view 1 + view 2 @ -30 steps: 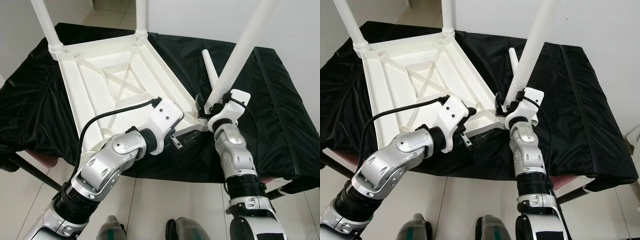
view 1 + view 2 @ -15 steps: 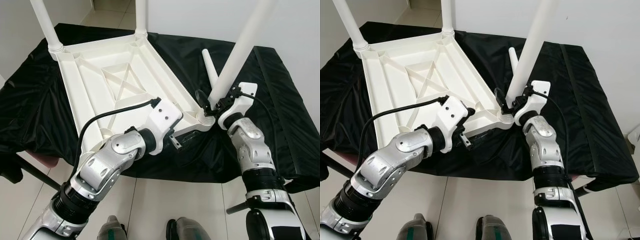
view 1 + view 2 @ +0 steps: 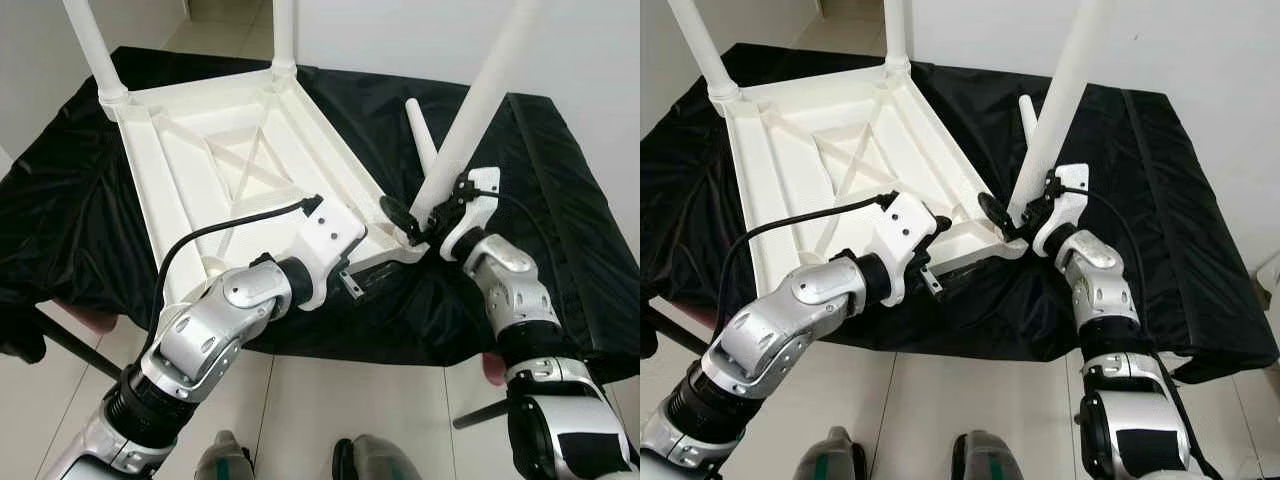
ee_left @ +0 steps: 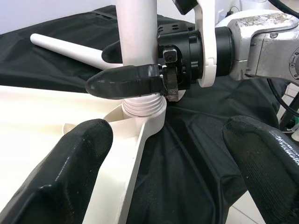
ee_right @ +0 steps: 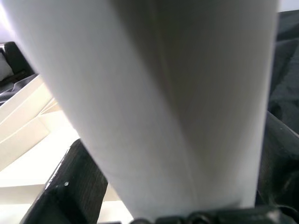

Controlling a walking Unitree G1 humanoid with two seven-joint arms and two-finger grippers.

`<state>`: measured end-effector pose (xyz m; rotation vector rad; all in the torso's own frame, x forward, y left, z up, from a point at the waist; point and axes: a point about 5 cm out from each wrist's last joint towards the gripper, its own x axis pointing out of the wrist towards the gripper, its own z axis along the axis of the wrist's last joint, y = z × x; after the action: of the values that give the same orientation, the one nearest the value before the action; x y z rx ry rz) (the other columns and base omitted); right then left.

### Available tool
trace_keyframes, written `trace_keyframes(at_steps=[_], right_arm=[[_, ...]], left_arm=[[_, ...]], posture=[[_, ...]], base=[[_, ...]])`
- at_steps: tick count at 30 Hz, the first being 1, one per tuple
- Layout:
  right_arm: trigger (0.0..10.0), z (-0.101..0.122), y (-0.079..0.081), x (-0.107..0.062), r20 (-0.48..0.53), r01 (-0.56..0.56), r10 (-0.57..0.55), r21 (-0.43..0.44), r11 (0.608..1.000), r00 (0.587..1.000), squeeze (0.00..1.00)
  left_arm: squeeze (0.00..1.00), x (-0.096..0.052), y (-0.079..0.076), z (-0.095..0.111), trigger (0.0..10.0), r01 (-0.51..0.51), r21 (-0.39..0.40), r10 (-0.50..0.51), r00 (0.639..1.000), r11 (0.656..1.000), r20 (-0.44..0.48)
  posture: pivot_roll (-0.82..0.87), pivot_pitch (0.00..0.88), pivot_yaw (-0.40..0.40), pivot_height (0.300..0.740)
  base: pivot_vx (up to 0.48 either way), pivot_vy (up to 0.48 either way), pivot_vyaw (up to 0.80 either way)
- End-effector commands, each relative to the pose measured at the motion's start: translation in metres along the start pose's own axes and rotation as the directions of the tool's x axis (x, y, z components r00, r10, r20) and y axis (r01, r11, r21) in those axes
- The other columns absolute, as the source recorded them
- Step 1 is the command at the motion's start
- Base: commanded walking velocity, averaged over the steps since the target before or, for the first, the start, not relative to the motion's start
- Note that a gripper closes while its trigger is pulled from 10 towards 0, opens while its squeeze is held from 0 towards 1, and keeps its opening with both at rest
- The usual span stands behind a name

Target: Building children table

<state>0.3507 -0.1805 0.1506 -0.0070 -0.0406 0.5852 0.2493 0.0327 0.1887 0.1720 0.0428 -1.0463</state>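
Here the white children's table (image 3: 235,165) lies upside down on a desk (image 3: 1160,180) draped in black cloth; its upright legs run out of the top of the head views, so their ends cannot be seen. The right tool (image 3: 420,218) is clamped around the near-corner leg (image 3: 470,120) just above the threaded socket; in the right wrist view that leg is a pale blur. The left tool (image 4: 168,154) sits at the tabletop's near edge just below that corner, its black fingers (image 4: 65,172) spread apart and holding nothing. A loose fourth leg (image 3: 1025,118) lies on the cloth behind; no writing can be read anywhere; pale floor tiles (image 3: 300,420) show below.
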Motion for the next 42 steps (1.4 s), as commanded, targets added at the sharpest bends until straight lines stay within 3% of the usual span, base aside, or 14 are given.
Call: trace_keyframes(at_steps=[1,2,3,4,17,18,19,23,30,33,34,37,42], right_arm=[[4.7,0.002,-0.002,0.002,0.002,-0.02,0.02,-0.01,1.0,1.0,0.0],[4.7,0.002,-0.002,0.002,0.002,-0.02,0.02,-0.01,1.0,1.0,0.0],[3.8,0.002,-0.003,0.002,0.007,-0.023,0.023,-0.002,1.0,1.0,0.0],[0.0,0.001,-0.005,0.001,0.007,-0.03,0.03,-0.003,1.0,1.0,0.0],[0.0,-0.006,-0.009,-0.002,-0.009,-0.006,0.006,-0.007,1.0,1.0,0.0],[3.2,-0.008,-0.009,-0.003,-0.012,0.003,-0.003,-0.001,1.0,1.0,0.0],[10.0,-0.009,-0.009,-0.003,-0.016,0.022,-0.022,-0.001,1.0,1.0,0.0],[10.0,-0.011,-0.009,-0.003,-0.026,0.043,-0.043,-0.006,0.999,0.999,0.0],[10.0,-0.014,-0.01,-0.004,-0.033,0.221,-0.222,-0.042,0.974,0.974,0.0],[10.0,-0.014,-0.01,-0.003,-0.029,0.235,-0.237,-0.05,0.971,0.971,0.0],[10.0,-0.014,-0.011,-0.003,-0.027,0.328,-0.329,-0.017,0.944,0.944,0.0],[10.0,-0.015,-0.011,-0.002,-0.032,0.41,-0.409,0.023,0.912,0.912,0.0],[10.0,-0.016,-0.009,-0.003,-0.027,0.468,-0.468,0.046,0.882,0.883,0.0]], left_arm=[[0.0,-0.001,-0.003,0.0,10.0,0.055,0.007,-0.055,0.998,0.998,-0.003],[0.0,-0.001,-0.003,0.0,10.0,0.055,0.007,-0.055,0.998,0.998,-0.003],[0.0,-0.001,-0.003,0.0,10.0,0.055,0.007,-0.055,0.998,0.998,-0.003],[0.0,0.0,-0.003,0.0,10.0,0.055,0.009,-0.055,0.998,0.998,-0.003],[0.0,0.001,-0.004,0.0,10.0,0.065,0.006,-0.065,0.998,0.998,-0.002],[0.0,0.001,-0.004,0.0,10.0,0.066,0.005,-0.066,0.998,0.998,-0.003],[0.0,0.001,-0.004,-0.001,10.0,0.068,0.003,-0.068,0.998,0.998,-0.002],[0.0,0.001,-0.005,-0.001,10.0,0.07,0.002,-0.07,0.998,0.998,-0.002],[0.0,0.002,-0.006,-0.001,10.0,0.073,-0.005,-0.073,0.997,0.997,0.0],[0.0,0.002,-0.006,-0.001,10.0,0.074,-0.006,-0.074,0.997,0.997,0.0],[0.0,0.002,-0.007,-0.001,10.0,0.076,-0.006,-0.076,0.997,0.997,0.0],[0.0,0.002,-0.007,-0.001,10.0,0.076,-0.005,-0.076,0.997,0.997,-0.001],[0.0,0.002,-0.006,-0.001,10.0,0.076,-0.003,-0.076,0.997,0.997,-0.001]], posture=[[-0.02,0.008,-0.031,0.74],[-0.02,0.008,-0.031,0.74],[-0.02,0.008,-0.031,0.74],[-0.02,0.006,-0.031,0.74],[-0.03,0.004,-0.027,0.74],[-0.03,0.001,-0.025,0.74],[-0.03,0.001,-0.025,0.74],[-0.04,0.002,-0.025,0.74],[-0.04,0.004,-0.03,0.74],[-0.04,0.004,-0.03,0.74],[-0.04,0.003,-0.034,0.74],[-0.04,0.002,-0.035,0.74],[-0.04,0.001,-0.036,0.74]], base=[[0.0,0.0,0.0],[0.0,0.0,0.0],[0.0,0.0,0.0],[0.0,0.0,0.0],[0.0,0.0,0.0],[0.0,0.0,0.0],[0.0,0.0,0.0],[0.0,0.0,0.0],[0.0,0.0,0.0],[0.0,0.0,0.0],[0.0,0.0,0.0],[0.0,0.0,0.0],[0.0,0.0,0.0]])
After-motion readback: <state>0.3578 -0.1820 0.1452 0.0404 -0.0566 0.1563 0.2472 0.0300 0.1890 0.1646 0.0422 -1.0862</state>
